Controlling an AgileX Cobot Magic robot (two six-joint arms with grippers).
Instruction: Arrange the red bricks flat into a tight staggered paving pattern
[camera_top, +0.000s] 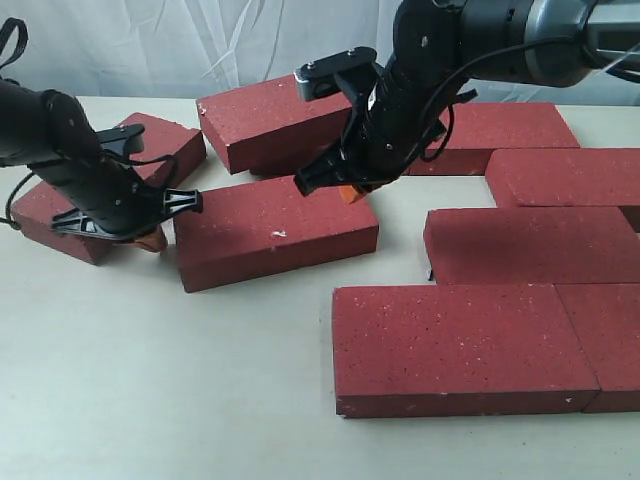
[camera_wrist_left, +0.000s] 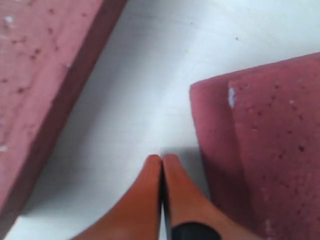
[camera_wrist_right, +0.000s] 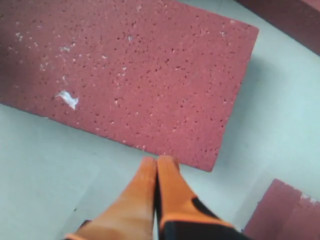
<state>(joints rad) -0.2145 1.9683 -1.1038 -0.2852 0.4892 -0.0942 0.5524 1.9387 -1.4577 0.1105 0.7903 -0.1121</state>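
Several rough, white-flecked red bricks (camera_top: 275, 232) lie about; left hand (camera_wrist_left: 161, 164) and right hand (camera_wrist_right: 156, 165) are pinched together, empty.

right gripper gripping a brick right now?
No, the right gripper has its orange fingers shut on nothing, beside the dark red speckled rectangular brick.

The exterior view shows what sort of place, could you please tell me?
Probably a robot test bench, not a real paving site: the red bricks lie on a pale tabletop, a white curtain hangs behind, and the left gripper and right gripper reach among them.
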